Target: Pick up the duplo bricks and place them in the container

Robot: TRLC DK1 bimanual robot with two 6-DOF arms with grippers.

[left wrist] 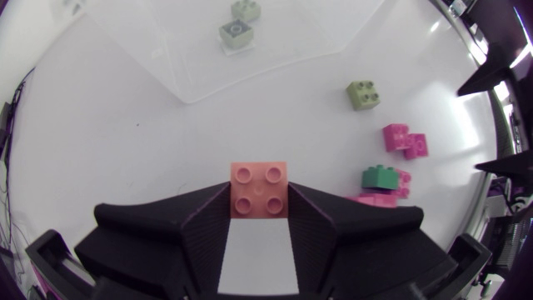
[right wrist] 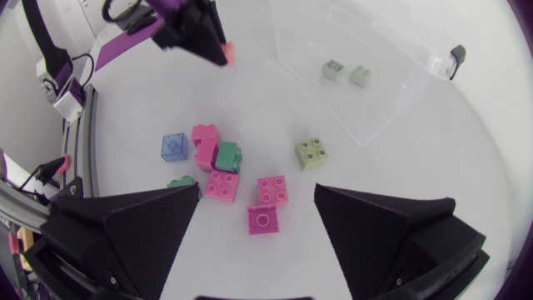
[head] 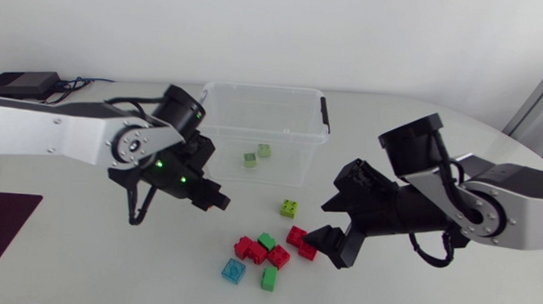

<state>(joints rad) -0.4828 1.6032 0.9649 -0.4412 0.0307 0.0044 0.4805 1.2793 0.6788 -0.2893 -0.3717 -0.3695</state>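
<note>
my left gripper (left wrist: 259, 198) is clamped on an orange brick (left wrist: 259, 190), one finger pressed to each side of it, studs facing the wrist camera. it hangs above the table (head: 107, 264), just short of the container (head: 301, 165). the container's clear near wall lies ahead of the fingertips, between the brick and the inside of the box. two pale green bricks (head: 250, 158) already lie on the container's floor, close together, toward its near side

on the table in front of the container a lime brick (head: 289, 208) sits alone. nearer to me is the loose heap: red bricks (head: 278, 256) mixed with a green brick (head: 266, 240), then a second green brick (head: 269, 279) and a translucent blue brick (head: 234, 270) at the heap's near edge

my right gripper (head: 329, 224) stands open, fingers spread wide, low over the right end of the heap. in its wrist view two of the red bricks lie between and under the fingers, and i cannot tell whether either finger touches one. the right arm (head: 502, 201) comes in from the right and the left arm (head: 58, 132) from the left. the two grippers are well apart, with the lime brick between them

a black box (head: 19, 85) with cables sits at the table's far left corner, well away from the bricks
</note>
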